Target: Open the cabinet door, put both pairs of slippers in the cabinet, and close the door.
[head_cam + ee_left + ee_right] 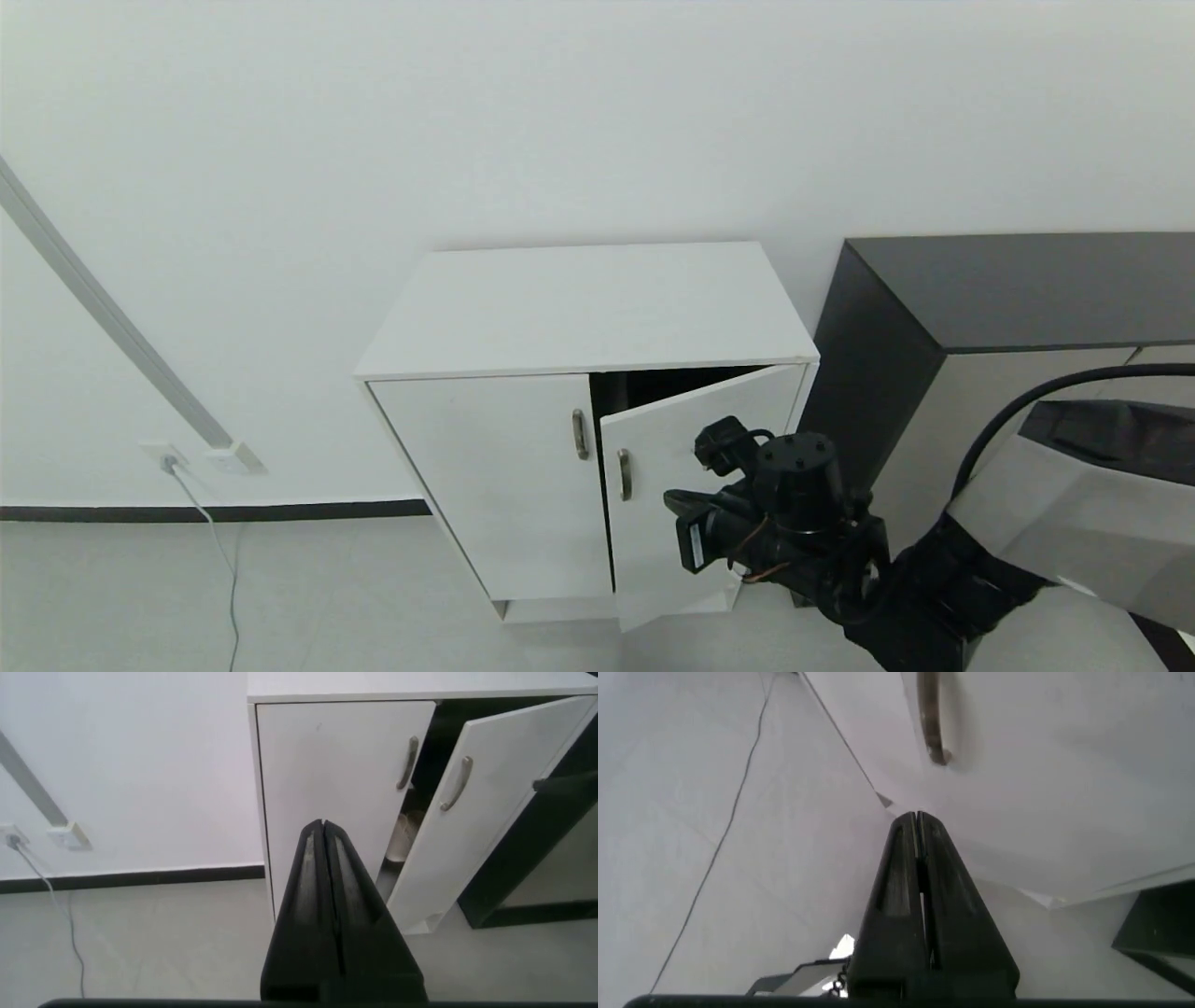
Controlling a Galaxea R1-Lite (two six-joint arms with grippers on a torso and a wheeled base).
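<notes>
The white cabinet (579, 308) stands against the wall. Its left door (495, 476) is closed and its right door (691, 420) is ajar, showing a dark gap at the top. My right gripper (689, 530) is shut and empty, low in front of the right door, below and to the right of that door's handle (624, 474). In the right wrist view its tips (918, 819) sit close to the door face under the handle (930, 719). My left gripper (322, 829) is shut and empty, well back from the cabinet. Through the gap a pale slipper-like shape (404, 836) shows inside.
A dark cabinet (980, 289) stands right beside the white one on the right. A wall socket with a cable (170, 461) is at the left, the cable trailing over the floor. Open floor (327, 597) lies in front and to the left.
</notes>
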